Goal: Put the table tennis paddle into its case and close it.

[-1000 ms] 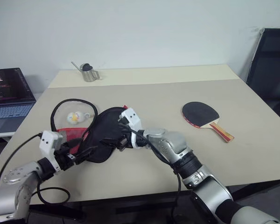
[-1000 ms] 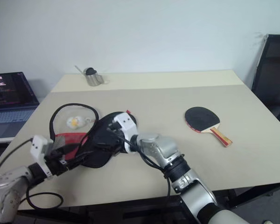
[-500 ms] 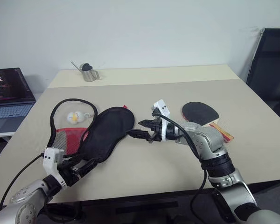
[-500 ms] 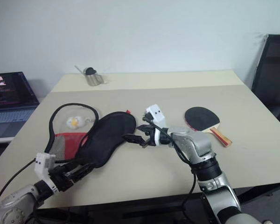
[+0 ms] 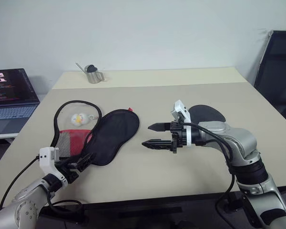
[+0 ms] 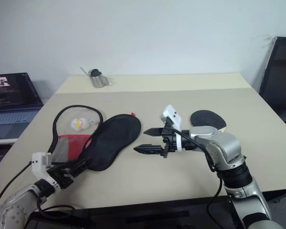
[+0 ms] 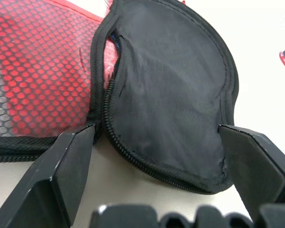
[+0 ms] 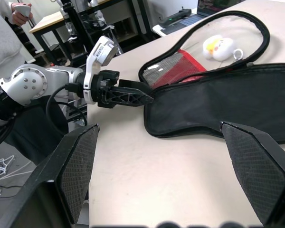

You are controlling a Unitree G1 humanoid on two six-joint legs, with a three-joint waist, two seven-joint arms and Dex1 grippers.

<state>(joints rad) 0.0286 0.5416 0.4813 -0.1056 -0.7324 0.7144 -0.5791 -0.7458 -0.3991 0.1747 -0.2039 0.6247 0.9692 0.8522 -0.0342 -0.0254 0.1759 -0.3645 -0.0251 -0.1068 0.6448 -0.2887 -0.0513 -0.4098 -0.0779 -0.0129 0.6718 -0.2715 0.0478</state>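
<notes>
The case lies open on the left of the table, its black half [image 5: 112, 136] flat beside its red mesh half [image 5: 69, 140]. The table tennis paddle [image 5: 207, 114] lies to the right, partly hidden behind my right arm. My right gripper [image 5: 148, 135] hovers open between case and paddle, pointing toward the case with nothing in it. My left gripper [image 5: 86, 161] is open at the case's near end, low over the table. In the left wrist view its fingers [image 7: 61, 175] stand either side of the black half [image 7: 171, 95] without touching it.
A small white-yellow plush charm [image 5: 78, 118] lies inside the case's zip loop. A metal cup [image 5: 92, 75] stands at the far edge. A laptop [image 5: 12, 90] sits to the left, a black chair [image 5: 279, 62] at the right. A person's hand [image 8: 19, 12] shows beyond the table.
My right gripper has drawn away from the case's black half, moving right toward the paddle. The left gripper has sunk a little and rolled. The black half now lies flat.
</notes>
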